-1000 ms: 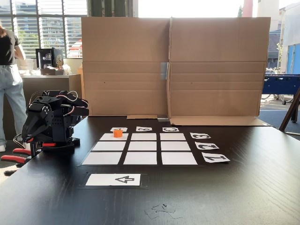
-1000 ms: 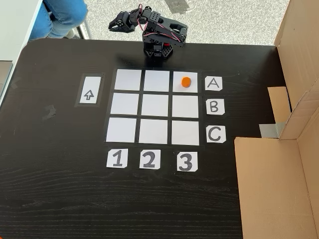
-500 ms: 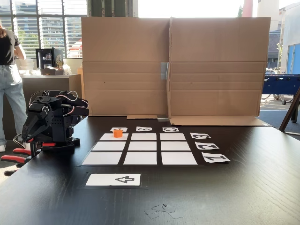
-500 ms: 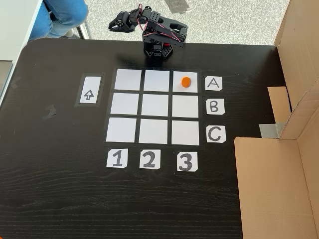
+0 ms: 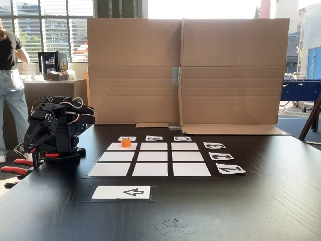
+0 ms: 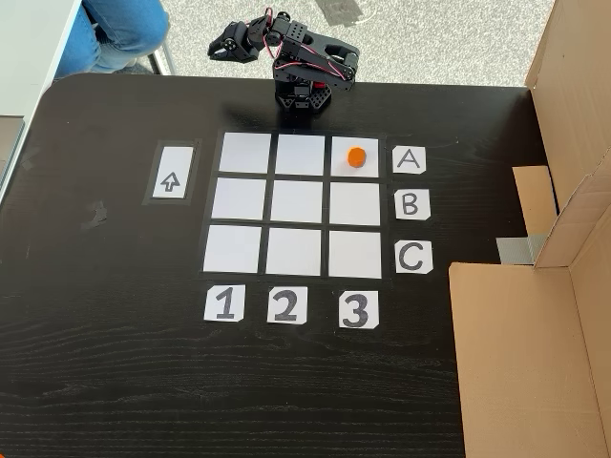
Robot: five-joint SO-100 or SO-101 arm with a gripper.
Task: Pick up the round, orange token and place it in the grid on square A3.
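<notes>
Dark wooden worktop (image 6: 115, 372), backed by a cardboard wall (image 5: 183, 70) beyond the grid (image 6: 298, 202). Folded arm (image 6: 305, 67) just off the grid's edge; fingers (image 6: 226, 45) small and dark, gripper shut on nothing. Token (image 6: 355, 157) resting on square A3 (image 6: 368, 143).

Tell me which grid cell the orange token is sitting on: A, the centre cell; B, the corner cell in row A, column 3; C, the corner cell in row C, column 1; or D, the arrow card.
B: in the fixed view from above, the token rests on the corner cell beside the A card, in the column above the 3 card.
</notes>
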